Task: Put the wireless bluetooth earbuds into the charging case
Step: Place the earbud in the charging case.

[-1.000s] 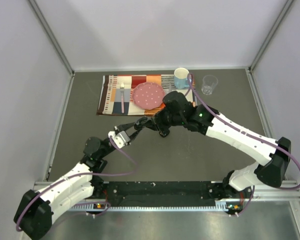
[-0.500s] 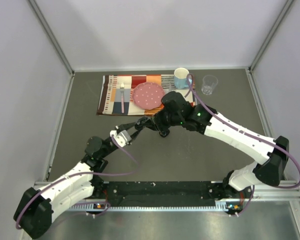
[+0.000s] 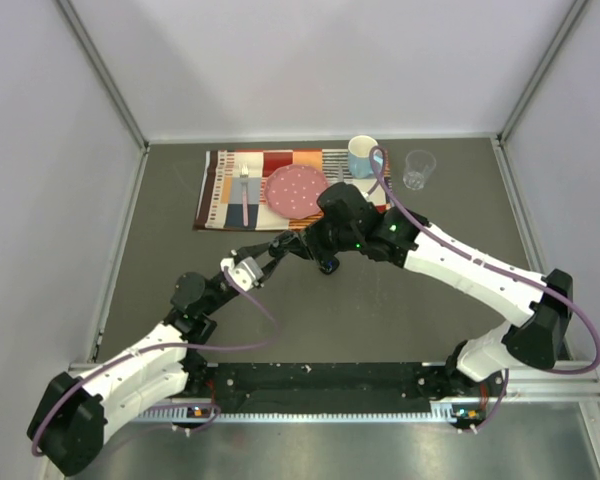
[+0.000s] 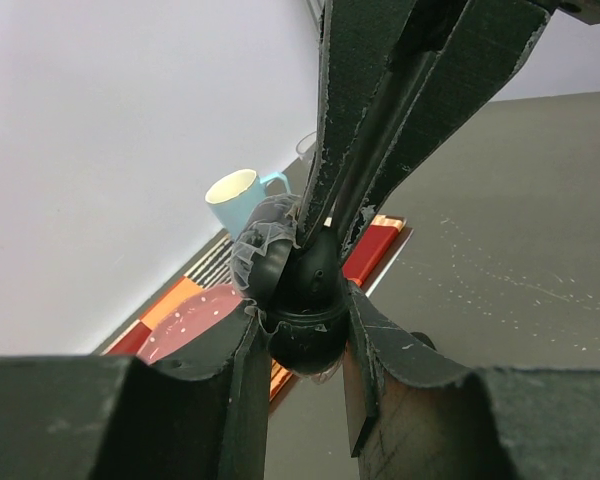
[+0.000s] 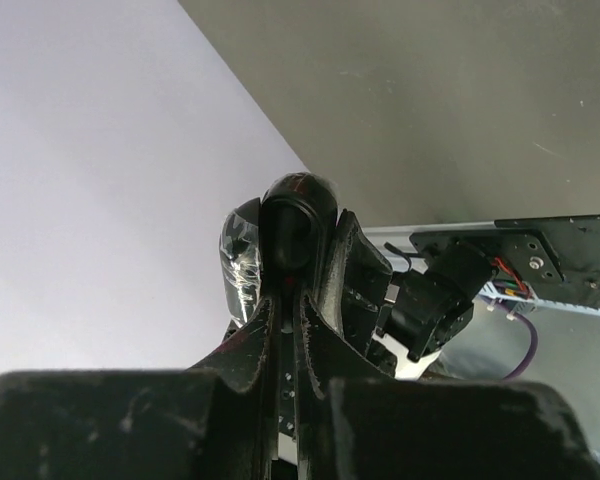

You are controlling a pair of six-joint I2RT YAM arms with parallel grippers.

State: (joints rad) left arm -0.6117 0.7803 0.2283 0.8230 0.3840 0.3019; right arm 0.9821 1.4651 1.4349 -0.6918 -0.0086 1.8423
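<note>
Just on the near side of the round pink dotted plate (image 3: 298, 190), the left gripper (image 4: 302, 335) has its jaws clamped on the glossy black oval charging case (image 4: 310, 295). The right gripper (image 5: 292, 275) meets the case from the opposite side, its jaws pressed together and their tips touching the case. The small black earbuds cannot be made out, and whether one is pinched at those tips is hidden.
</note>
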